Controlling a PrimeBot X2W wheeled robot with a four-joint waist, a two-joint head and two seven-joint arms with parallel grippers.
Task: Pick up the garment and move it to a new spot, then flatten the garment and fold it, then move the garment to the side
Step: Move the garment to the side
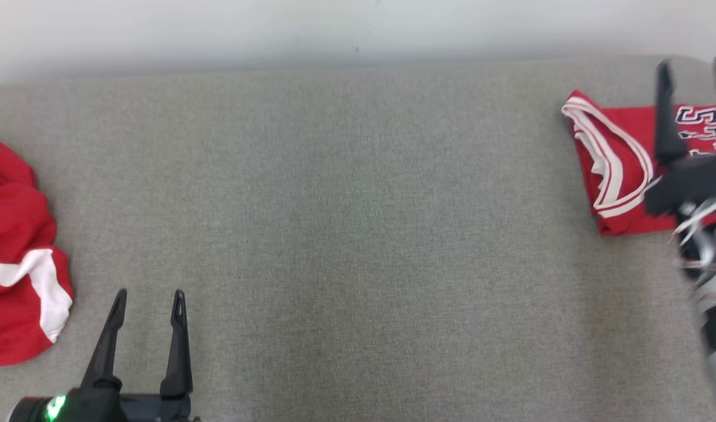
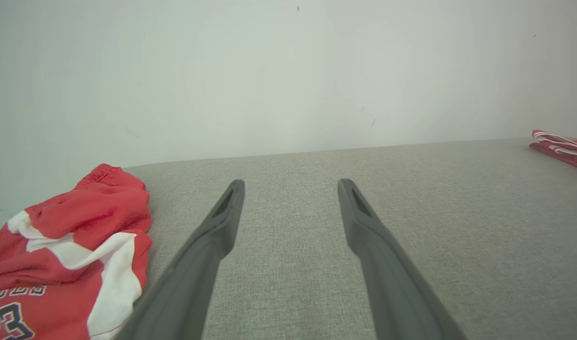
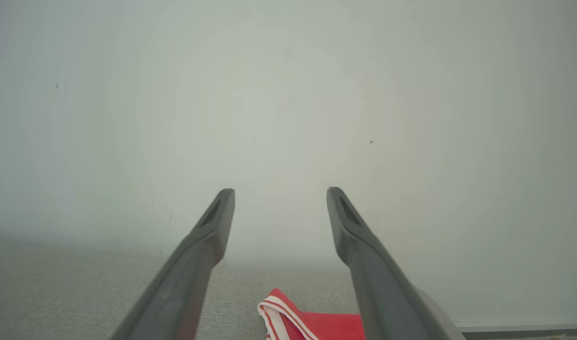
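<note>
Right hand (image 1: 693, 63) seemingly clear above garment (image 1: 618, 138)

The crumpled red garment (image 2: 80, 212) reads "23" — the folded red jersey (image 1: 627, 123) shows "LLS", partly hidden.

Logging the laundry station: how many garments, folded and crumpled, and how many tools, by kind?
Folded garments: 1, the folded jersey
Crumpled garments: 1, the crumpled garment
Tools: 0
Total: 2

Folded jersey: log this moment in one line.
folded jersey: lying far right | right gripper: open, empty, above jersey | left gripper: open, empty | crumpled red garment: far left
</note>
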